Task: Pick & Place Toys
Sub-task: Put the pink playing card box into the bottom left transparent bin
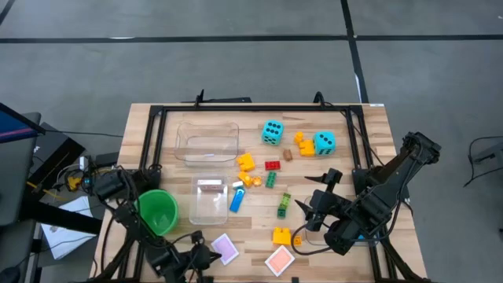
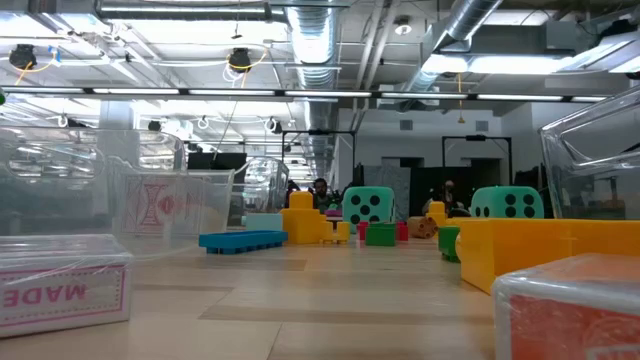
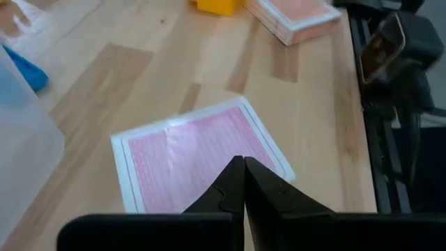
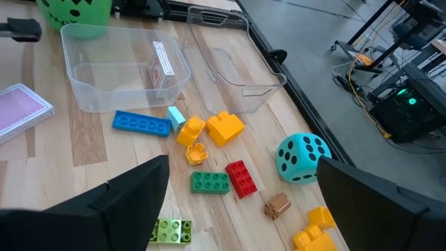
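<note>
Two cyan dice (image 1: 273, 132) (image 1: 324, 143) and loose bricks lie mid-table: yellow (image 1: 246, 162), red (image 1: 272, 165), green (image 1: 271, 180), blue (image 1: 236, 200). Another yellow brick (image 1: 281, 235) lies nearer the front. A pink card deck (image 1: 225, 248) and an orange-red deck (image 1: 280, 260) lie flat near the front edge. My left gripper (image 1: 209, 253) is shut, its tips over the pink deck's (image 3: 195, 150) near edge. My right gripper (image 1: 316, 192) hangs open above the table's right half, over the bricks (image 4: 237, 178), with nothing between its fingers (image 4: 139, 195). My left gripper (image 3: 244, 174) has its shut fingertips over the near edge of the pink deck's top face (image 3: 230, 150), coming in slanting down. The deck lies flat on the table. Whether the tips touch it I cannot tell.
A green cup (image 1: 157, 211) stands at the front left. A clear bin (image 1: 209, 206) beside it holds a card deck (image 1: 210, 187). Another clear bin (image 1: 208, 141) stands behind it. A black frame (image 1: 357, 149) runs around the table's edges.
</note>
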Robot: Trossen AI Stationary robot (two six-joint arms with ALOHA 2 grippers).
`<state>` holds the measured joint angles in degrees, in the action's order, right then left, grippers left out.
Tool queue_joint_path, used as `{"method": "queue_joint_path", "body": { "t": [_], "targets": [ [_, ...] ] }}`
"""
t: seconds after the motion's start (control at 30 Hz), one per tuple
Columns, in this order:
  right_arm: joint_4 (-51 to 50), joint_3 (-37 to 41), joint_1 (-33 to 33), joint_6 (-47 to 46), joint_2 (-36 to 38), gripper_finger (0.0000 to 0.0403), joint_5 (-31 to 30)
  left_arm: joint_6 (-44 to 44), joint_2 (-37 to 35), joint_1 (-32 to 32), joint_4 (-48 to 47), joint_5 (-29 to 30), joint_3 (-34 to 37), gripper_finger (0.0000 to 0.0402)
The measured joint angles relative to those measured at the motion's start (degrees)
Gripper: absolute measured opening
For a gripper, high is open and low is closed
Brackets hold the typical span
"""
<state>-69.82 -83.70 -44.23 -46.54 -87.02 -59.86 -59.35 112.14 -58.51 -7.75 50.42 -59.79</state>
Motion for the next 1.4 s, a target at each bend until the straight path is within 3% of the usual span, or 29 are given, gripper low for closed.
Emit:
{"method": "queue_joint_path", "body": {
  "t": [0.27, 0.43, 0.9, 1.1, 1.2, 1.4],
  "targets": [
    [0.0, 0.0, 0.0, 0.0, 0.0, 0.0356, 0.0, -1.0, 0.0, -0.3, -0.9, -3.4, 0.0, 0.0000],
    [0.0, 0.0, 0.0, 0.0, 0.0, 0.0356, 0.0, -1.1, 0.0, -0.2, -1.3, -1.3, -0.1, 0.0000],
    [0.0, 0.0, 0.0, 0.0, 0.0, 0.0356, 0.0, -2.6, 2.6, 0.1, -0.9, -3.2, -0.3, 0.0000],
    [0.0, 0.0, 0.0, 0.0, 0.0, 0.0356, 0.0, -2.6, 1.9, -0.4, -1.4, -5.4, -0.3, 0.0000],
    [0.0, 0.0, 0.0, 0.0, 0.0, 0.0356, 0.0, -2.9, 2.1, -0.5, -1.8, -9.8, -0.1, 0.0000],
    [0.0, 0.0, 0.0, 0.0, 0.0, 0.0356, 0.0, -2.7, 2.1, -0.3, -2.0, -10.5, -0.1, 0.0000]
  ]
}}
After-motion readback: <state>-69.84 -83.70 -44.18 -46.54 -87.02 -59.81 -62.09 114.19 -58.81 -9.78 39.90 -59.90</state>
